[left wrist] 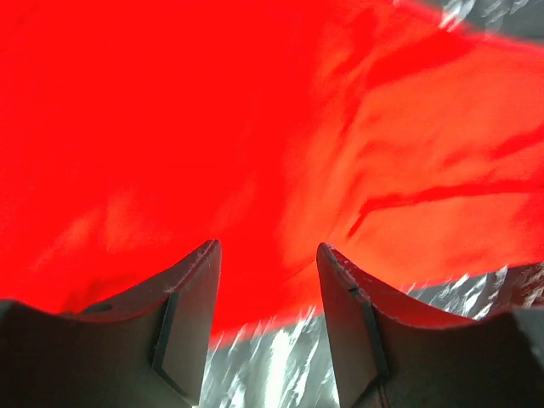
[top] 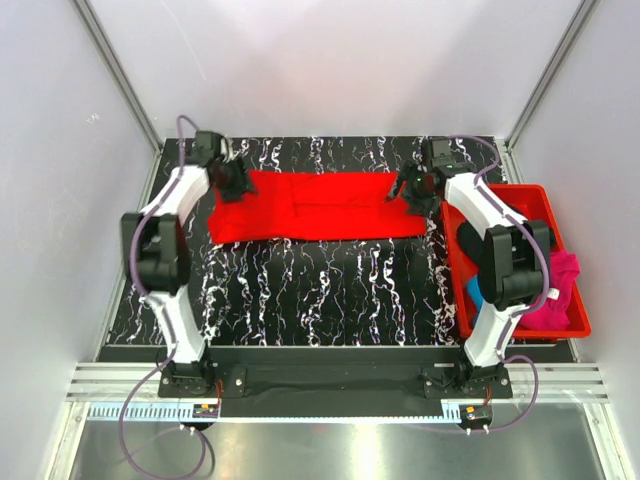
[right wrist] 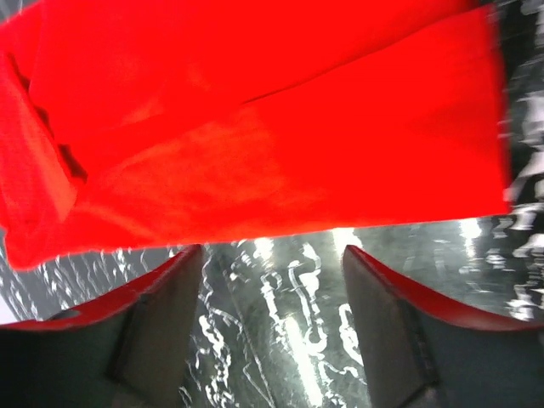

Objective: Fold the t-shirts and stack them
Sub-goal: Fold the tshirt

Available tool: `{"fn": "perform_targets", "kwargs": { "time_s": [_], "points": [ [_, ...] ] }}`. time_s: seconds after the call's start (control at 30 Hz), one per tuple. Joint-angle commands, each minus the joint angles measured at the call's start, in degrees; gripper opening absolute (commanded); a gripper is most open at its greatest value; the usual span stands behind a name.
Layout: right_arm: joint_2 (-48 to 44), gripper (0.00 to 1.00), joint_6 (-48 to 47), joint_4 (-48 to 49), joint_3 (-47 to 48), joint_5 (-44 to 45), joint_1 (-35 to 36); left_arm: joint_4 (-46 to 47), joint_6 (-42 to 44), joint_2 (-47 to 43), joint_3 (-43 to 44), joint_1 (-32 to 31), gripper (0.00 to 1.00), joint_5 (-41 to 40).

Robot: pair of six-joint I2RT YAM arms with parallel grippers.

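Observation:
A bright red t-shirt (top: 315,205) lies folded lengthwise into a long band across the far half of the black marbled table (top: 320,290). At its left end hangs my left gripper (top: 236,180), open; in the left wrist view the red cloth (left wrist: 255,127) fills the picture and its edge runs between the two fingers, which do not pinch it. My right gripper (top: 412,188) stands open at the band's right end. In the right wrist view the shirt's edge (right wrist: 280,144) lies just beyond the fingertips, with bare table between them. Black, blue and magenta-pink t-shirts (top: 560,285) lie in the bin.
A rigid red plastic bin (top: 535,195) stands at the table's right edge beside the right arm. White walls and metal frame posts close in the far side and both flanks. Both arm bases sit at the near edge.

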Motion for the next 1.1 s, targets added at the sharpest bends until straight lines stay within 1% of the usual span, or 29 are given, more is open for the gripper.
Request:
{"fn": "perform_targets", "kwargs": {
  "time_s": [0.0,0.03,0.07,0.1,0.13,0.2,0.27,0.33,0.37,0.43,0.47,0.57,0.63,0.77,0.93,1.0,1.07],
  "points": [
    [0.4,0.72,-2.5,1.5,1.8,-3.5,2.5,-2.4,3.3,-13.6,-10.6,0.6,0.54,-6.8],
    [1.2,0.69,-2.8,1.4,2.3,-3.8,2.9,-0.8,3.3,-15.7,-13.4,0.5,0.54,-5.7],
    [3.0,0.67,-3.6,1.5,3.0,-5.1,3.0,0.7,3.5,-17.3,-18.9,0.4,0.54,-4.7],
    [3.7,0.65,-4.1,1.6,3.2,-5.4,3.0,1.8,3.5,-19.8,-21.0,0.4,0.54,-4.2],
    [4.6,0.6,-4.4,1.8,3.2,-5.3,3.0,3.3,3.3,-20.4,-22.8,0.4,0.54,-4.3],
    [6.9,0.57,-6.0,0.9,3.8,-3.8,3.1,4.7,2.6,-20.4,-26.4,0.6,0.54,-5.2],
    [8.7,0.52,-7.6,0.2,3.8,-1.5,2.9,5.9,1.5,-19.3,-27.4,1.0,0.54,-7.4],
    [9.9,0.49,-8.4,-0.6,3.8,0.2,2.9,5.2,0.7,-16.8,-27.1,1.4,0.54,-9.8],
    [10.9,0.47,-8.7,-0.9,3.4,1.8,2.9,4.7,-0.3,-15.9,-26.7,2.1,0.54,-13.1],
    [11.4,0.45,-9.0,-0.8,2.5,4.0,2.9,4.0,-1.1,-13.2,-25.9,3.2,0.54,-15.3],
    [11.5,0.44,-9.2,-0.4,1.5,6.4,2.9,3.6,-1.9,-12.4,-25.5,4.5,0.54,-16.5],
    [12.5,0.41,-9.5,-1.1,0.7,11.1,2.5,2.0,-2.2,-10.1,-23.9,6.1,0.54,-21.2],
    [13.0,0.4,-10.0,-1.5,0.4,12.4,2.3,0.7,-2.2,-9.3,-22.5,6.8,0.54,-23.6],
    [12.2,0.38,-10.3,-1.4,-1.2,14.4,2.2,-0.6,-1.5,-6.5,-19.9,7.7,0.54,-25.6],
    [10.8,0.37,-10.0,-1.3,-3.0,14.2,2.2,-1.9,0.3,-4.9,-16.9,8.3,0.54,-24.9],
    [9.6,0.37,-9.7,-0.4,-3.9,11.1,2.4,-4.8,1.1,-5.1,-14.7,8.2,0.55,-25.0],
    [7.5,0.39,-9.3,0.8,-5.5,7.3,3.0,-6.3,1.3,-7.1,-14.2,8.3,0.56,-26.0]
  ]
}}
